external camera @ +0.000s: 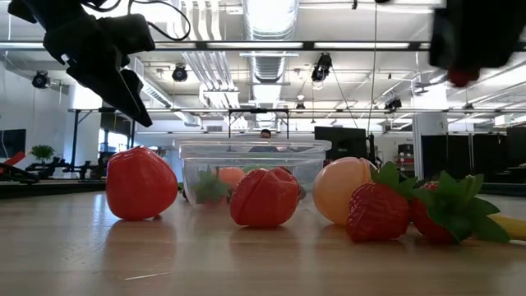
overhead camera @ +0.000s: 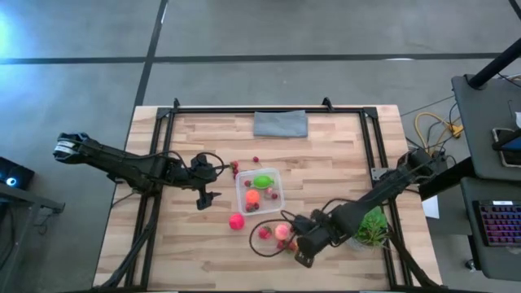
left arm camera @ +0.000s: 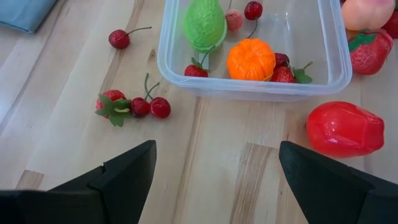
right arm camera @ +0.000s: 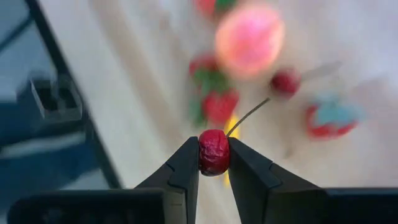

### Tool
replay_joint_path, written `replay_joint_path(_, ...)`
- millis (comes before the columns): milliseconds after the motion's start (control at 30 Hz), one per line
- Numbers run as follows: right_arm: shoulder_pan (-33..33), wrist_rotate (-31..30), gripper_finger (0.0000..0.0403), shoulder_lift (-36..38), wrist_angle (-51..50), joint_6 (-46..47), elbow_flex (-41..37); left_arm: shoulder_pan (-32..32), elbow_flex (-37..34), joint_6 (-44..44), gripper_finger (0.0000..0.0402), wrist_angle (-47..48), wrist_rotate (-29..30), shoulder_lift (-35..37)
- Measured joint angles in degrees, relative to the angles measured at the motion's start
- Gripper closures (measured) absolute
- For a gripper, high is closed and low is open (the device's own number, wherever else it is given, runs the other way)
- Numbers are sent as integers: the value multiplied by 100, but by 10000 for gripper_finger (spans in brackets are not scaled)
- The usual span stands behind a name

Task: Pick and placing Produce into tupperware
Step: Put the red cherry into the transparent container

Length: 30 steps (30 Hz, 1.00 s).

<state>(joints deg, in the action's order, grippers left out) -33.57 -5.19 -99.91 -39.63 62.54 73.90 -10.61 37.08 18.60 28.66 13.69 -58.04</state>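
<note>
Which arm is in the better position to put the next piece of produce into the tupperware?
Right. Its tool is already shut on a small dark-red cherry, raised above the table beside the tupperware. The left tool is open and empty above the table.

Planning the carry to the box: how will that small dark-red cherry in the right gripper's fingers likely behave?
The cherry is round and pinched only at its sides by the right gripper, so it may pivot or slip. Its wrinkled skin probably adds grip. The thin stem looks bendy and could snag.
</note>
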Motion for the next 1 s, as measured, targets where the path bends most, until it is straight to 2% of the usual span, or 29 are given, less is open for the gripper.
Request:
replay_joint_path(133, 313, -720, 330, 18, -610, -118, 361, 0, 0, -96, 76, -13, 0, 0)
replay_joint_path(233, 852, -819, 326, 18, -535, -608, 458, -2, 0, -99, 76, -9, 0, 0)
replay_joint_path(367, 1750, -590, 328, 7, 63, -1303, 460, -2, 0, -97, 76, -2, 0, 0)
replay_joint_path(533, 2525, 251, 321, -140, 564, -1889, 460, -2, 0, -90, 76, 2, -28, 0)
replay_joint_path(700, 2639, 430, 290, -288, 580, -2017, 458, -4, 0, -77, 76, 0, -30, 0)
replay_joint_path(1000, 2598, 257, 205, -220, 598, -1860, 452, -7, 0, 60, 76, -21, -30, 0)
